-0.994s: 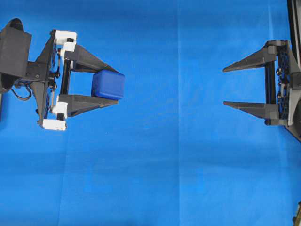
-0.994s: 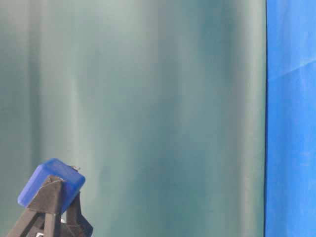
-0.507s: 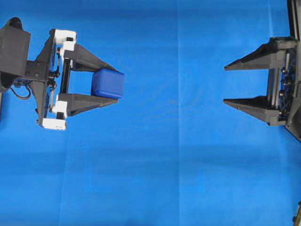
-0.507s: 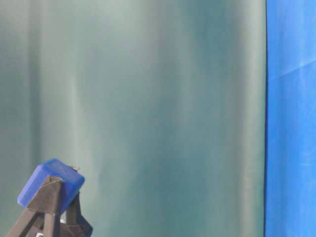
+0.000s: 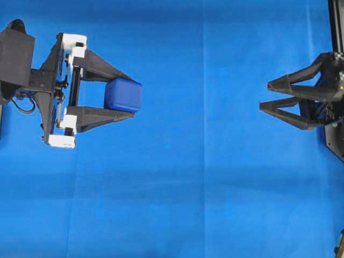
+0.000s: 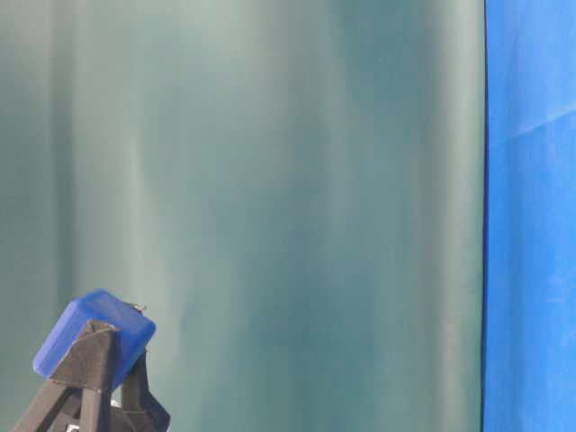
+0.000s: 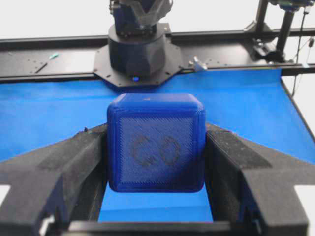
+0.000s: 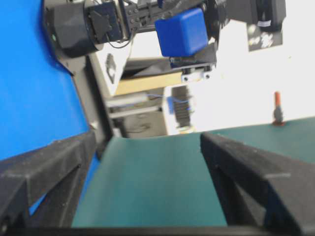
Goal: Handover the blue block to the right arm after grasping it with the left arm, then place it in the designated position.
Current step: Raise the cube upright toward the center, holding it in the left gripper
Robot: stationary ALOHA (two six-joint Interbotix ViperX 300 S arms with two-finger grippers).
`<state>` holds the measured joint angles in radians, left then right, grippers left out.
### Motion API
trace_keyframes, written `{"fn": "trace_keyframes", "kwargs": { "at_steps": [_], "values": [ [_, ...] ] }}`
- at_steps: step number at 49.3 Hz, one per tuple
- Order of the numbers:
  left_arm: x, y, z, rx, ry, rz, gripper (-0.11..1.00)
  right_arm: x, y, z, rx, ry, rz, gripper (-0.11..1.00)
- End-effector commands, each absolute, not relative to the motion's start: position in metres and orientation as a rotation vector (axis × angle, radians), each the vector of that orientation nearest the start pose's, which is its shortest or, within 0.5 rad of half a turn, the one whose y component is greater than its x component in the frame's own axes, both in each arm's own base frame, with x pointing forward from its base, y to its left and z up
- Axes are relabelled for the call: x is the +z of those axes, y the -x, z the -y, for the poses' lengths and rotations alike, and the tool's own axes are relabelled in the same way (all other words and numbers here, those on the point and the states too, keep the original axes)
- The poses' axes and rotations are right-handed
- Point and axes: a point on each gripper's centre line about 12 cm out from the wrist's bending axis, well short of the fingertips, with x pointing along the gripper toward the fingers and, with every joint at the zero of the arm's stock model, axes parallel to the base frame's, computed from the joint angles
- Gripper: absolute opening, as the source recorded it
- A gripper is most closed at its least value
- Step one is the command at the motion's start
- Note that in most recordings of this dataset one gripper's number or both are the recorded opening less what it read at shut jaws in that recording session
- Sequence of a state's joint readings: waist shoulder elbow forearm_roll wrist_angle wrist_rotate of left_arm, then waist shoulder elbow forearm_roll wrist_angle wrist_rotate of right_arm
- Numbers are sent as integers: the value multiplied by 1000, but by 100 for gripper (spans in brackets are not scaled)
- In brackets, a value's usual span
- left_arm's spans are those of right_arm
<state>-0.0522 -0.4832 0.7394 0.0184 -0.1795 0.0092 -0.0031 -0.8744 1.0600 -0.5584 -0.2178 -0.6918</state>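
Note:
The blue block (image 5: 123, 95) is a small dark-blue cube held above the blue cloth (image 5: 188, 188) at the left of the overhead view. My left gripper (image 5: 137, 98), with white corner pieces, is shut on it, one finger against each side face. From the left wrist, the blue block (image 7: 156, 142) fills the gap between the fingers. At table level the blue block (image 6: 94, 331) sits tilted on the fingertips (image 6: 90, 369). My all-black right gripper (image 5: 264, 95) hangs open and empty at the far right, rolled on its side, facing the block across a wide gap. The right wrist sees the blue block (image 8: 181, 32) far ahead.
A black frame rail (image 5: 334, 21) runs along the right edge of the overhead view. The right arm's black base (image 7: 138, 49) stands at the cloth's far end in the left wrist view. A green backdrop (image 6: 270, 180) stands behind the scene at table level.
My right gripper has rolled about its wrist, so its fingers look closer together from above, and it has drawn slightly to the right. The left gripper and block have stayed put.

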Motion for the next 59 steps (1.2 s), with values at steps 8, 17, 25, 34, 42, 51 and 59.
{"fn": "trace_keyframes", "kwargs": {
  "at_steps": [8,17,25,34,42,51,59],
  "values": [
    [353,-315,15,-50,-22,-18,48,323,-222,-15,85,1342,114,95],
    [352,-315,15,-50,-17,-20,48,325,-222,-15,82,1359,120,95],
    [352,-315,15,-50,-17,-18,48,326,-221,-16,80,1357,134,95],
    [351,-315,15,-50,-17,-21,48,326,-222,-16,83,1358,139,95],
    [351,-314,15,-50,-17,-23,48,327,-222,-17,82,1356,147,95],
    [351,-314,15,-50,-19,-23,48,327,-222,-17,82,1356,147,95],
    [350,-314,14,-47,-17,-24,48,327,-222,-17,82,1356,147,95]
  ]
}}
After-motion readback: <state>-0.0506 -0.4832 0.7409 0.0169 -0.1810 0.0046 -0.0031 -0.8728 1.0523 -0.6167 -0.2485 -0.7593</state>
